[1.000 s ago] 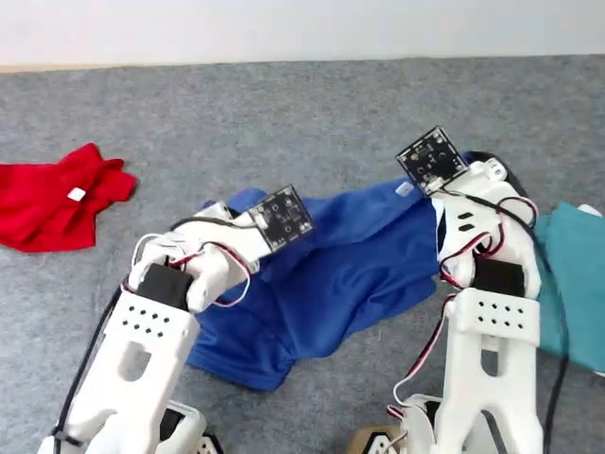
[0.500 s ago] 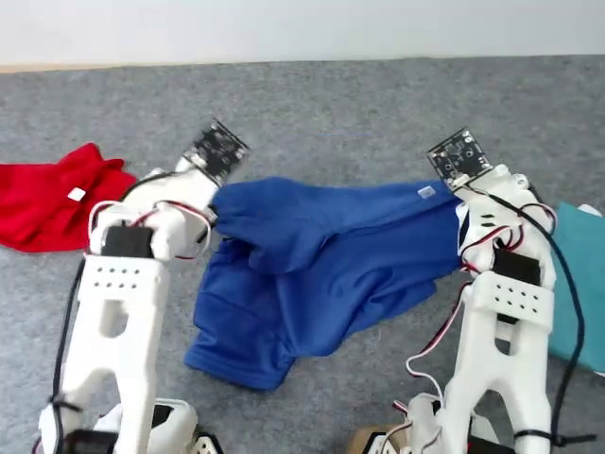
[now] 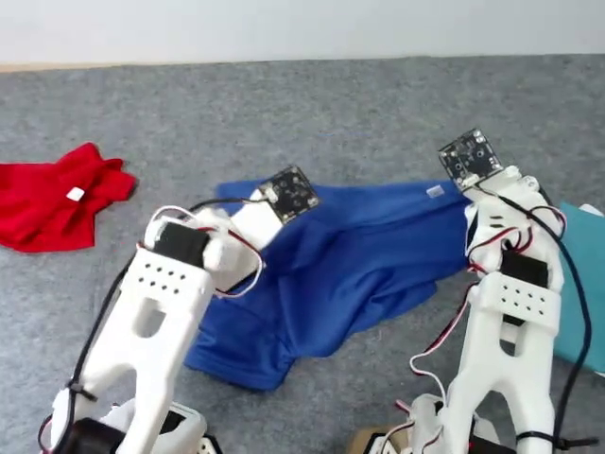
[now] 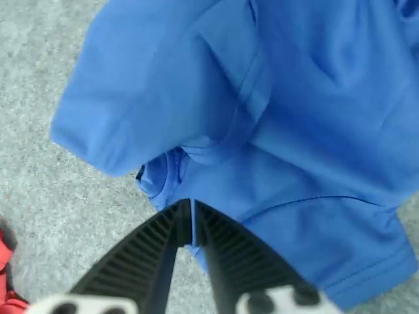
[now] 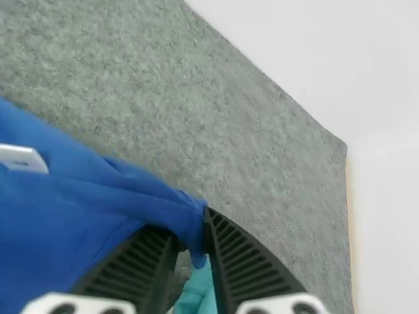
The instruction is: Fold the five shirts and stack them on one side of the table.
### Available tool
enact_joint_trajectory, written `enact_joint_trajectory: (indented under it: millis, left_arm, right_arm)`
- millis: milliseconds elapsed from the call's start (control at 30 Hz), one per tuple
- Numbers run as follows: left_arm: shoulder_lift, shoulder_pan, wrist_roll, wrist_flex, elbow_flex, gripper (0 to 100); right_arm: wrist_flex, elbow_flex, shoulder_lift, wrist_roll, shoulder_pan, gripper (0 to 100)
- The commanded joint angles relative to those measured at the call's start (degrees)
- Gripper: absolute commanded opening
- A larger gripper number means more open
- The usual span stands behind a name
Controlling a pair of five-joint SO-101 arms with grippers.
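A blue shirt (image 3: 359,255) lies rumpled across the middle of the grey table (image 3: 312,104), its upper edge stretched between my two arms. My left gripper (image 4: 190,208) hangs over the shirt's left part, shut, with blue cloth (image 4: 314,118) at its tips and a sleeve fold beside them. At the shirt's right corner, near a white label (image 5: 23,158), my right gripper (image 5: 193,226) is shut on a pinch of blue cloth (image 5: 59,216). A red shirt (image 3: 52,203) lies crumpled at the far left. A teal shirt (image 3: 579,265) lies at the right edge.
The left arm (image 3: 170,274) covers the shirt's left side and the right arm (image 3: 510,284) stands between the blue and teal shirts. Bare grey felt runs along the back up to the white wall (image 3: 302,28). The table's far corner (image 5: 337,147) is well away from the right gripper.
The left arm swung out to the left, pulling the shirt's edge up and wide, then came back right over the shirt. The right arm shifted slightly right, still holding its corner.
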Motion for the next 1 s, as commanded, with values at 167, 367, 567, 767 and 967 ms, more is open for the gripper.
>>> enact_joint_trajectory:
  millis: [167, 367, 567, 767, 967]
  left_arm:
    - [15.8, -2.7, 0.6, -10.1, -4.8, 18]
    - [25.7, -2.4, 0.6, -10.5, -13.1, 18]
    - [32.8, -2.3, 0.6, -10.6, -20.0, 18]
    - [40.6, -1.8, 0.6, -10.3, -23.3, 18]
    - [42.1, 1.4, 0.6, -7.4, -25.5, 17]
  right_arm:
    - [-0.8, -1.1, -0.7, 0.6, 3.0, 1.0]
    - [-0.8, -1.1, -0.7, 0.6, 2.8, 1.0]
    - [-0.8, -1.1, -0.7, 0.6, 2.8, 1.0]
    - [-1.0, -1.1, -0.7, 1.2, 2.7, 1.0]
    - [-1.5, -1.1, -0.7, 3.1, 2.0, 1.0]
